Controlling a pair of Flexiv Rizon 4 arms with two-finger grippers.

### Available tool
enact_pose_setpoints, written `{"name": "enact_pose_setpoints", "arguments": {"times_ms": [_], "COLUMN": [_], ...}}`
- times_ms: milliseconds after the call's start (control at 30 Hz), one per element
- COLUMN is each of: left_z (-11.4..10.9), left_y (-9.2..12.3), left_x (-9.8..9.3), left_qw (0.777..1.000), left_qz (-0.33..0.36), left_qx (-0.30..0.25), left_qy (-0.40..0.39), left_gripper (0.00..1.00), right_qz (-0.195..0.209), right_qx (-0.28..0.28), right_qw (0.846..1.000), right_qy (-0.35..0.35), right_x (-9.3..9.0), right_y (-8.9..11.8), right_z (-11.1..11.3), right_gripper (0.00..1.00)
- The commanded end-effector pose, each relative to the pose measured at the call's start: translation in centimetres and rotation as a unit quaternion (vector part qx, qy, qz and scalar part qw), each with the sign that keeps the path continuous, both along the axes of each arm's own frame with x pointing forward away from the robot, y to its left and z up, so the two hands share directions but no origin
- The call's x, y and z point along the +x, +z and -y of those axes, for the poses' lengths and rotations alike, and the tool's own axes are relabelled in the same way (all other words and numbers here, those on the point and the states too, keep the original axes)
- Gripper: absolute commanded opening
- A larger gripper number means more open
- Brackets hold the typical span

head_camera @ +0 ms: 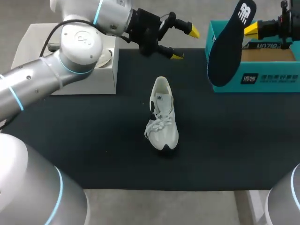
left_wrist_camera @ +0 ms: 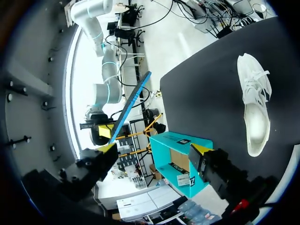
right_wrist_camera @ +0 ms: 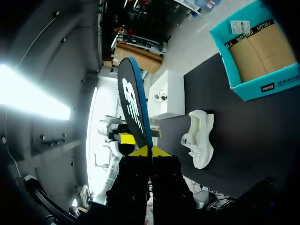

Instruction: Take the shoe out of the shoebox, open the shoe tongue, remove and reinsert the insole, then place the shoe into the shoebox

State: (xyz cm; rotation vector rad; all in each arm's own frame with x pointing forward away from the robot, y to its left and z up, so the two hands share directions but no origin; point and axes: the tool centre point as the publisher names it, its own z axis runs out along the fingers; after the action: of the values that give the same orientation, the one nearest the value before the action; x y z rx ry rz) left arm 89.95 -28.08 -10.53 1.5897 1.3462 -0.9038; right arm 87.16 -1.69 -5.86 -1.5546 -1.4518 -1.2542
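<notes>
On table (head_camera: 93, 140), one shoe (head_camera: 163, 117), one insole (head_camera: 225, 51) aloft

Black tabletop (head_camera: 93, 150) across the middle of the frame, white box (head_camera: 93, 79) at the upper left on its far side, pale shoe in the box, partly hidden.

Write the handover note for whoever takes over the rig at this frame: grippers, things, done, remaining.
Left gripper: open, empty, in the air beyond the shoe.
Right gripper: shut on the insole, held in the air near the shoebox.
Shoe: on its sole on the table, outside the open, empty shoebox.
Done: shoe out, insole removed.
To do: reinsert the insole, put the shoe into the shoebox.
</notes>
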Motion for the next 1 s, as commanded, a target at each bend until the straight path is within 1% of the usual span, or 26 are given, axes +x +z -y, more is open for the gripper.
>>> {"name": "enact_pose_setpoints", "arguments": {"times_ms": [33, 100, 267, 433, 567, 667, 867, 1000], "left_z": [0.3, 0.6, 0.9, 0.9, 1.2, 1.6, 2.9, 3.7], "left_y": [0.2, 0.6, 1.0, 1.5, 1.8, 1.9, 2.1, 2.1], "left_x": [-0.5, -0.5, -0.7, -1.2, -1.6, -1.7, -1.8, -2.1], "left_qw": [0.995, 0.994, 0.994, 0.993, 0.992, 0.990, 0.986, 0.985], "left_qz": [0.019, 0.015, 0.013, 0.023, 0.028, 0.015, 0.022, 0.025], "left_qx": [-0.085, -0.097, -0.102, -0.113, -0.123, -0.137, -0.162, -0.173], "left_qy": [0.045, 0.043, 0.020, 0.001, -0.010, -0.019, -0.014, -0.012], "left_gripper": [1.00, 1.00, 1.00, 1.00, 1.00, 1.00, 1.00, 1.00], "right_qz": [-0.041, -0.052, -0.069, -0.094, -0.119, -0.134, -0.149, -0.154], "right_qx": [-0.008, -0.007, -0.003, 0.001, 0.011, 0.017, 0.015, 0.013], "right_qw": [0.996, 0.995, 0.991, 0.985, 0.977, 0.973, 0.968, 0.966], "right_qy": [0.075, 0.081, 0.111, 0.144, 0.175, 0.190, 0.200, 0.209], "right_x": [2.4, 2.8, 3.9, 4.6, 5.0, 5.2, 5.6, 5.7], "right_y": [0.0, -0.2, -0.7, -0.6, -0.3, -0.1, 0.0, -0.2], "right_z": [-1.1, -1.6, -2.8, -3.3, -3.6, -3.8, -4.7, -5.3], "right_gripper": [0.00, 0.00, 0.00, 0.00, 0.00, 0.00, 0.00, 0.00]}}
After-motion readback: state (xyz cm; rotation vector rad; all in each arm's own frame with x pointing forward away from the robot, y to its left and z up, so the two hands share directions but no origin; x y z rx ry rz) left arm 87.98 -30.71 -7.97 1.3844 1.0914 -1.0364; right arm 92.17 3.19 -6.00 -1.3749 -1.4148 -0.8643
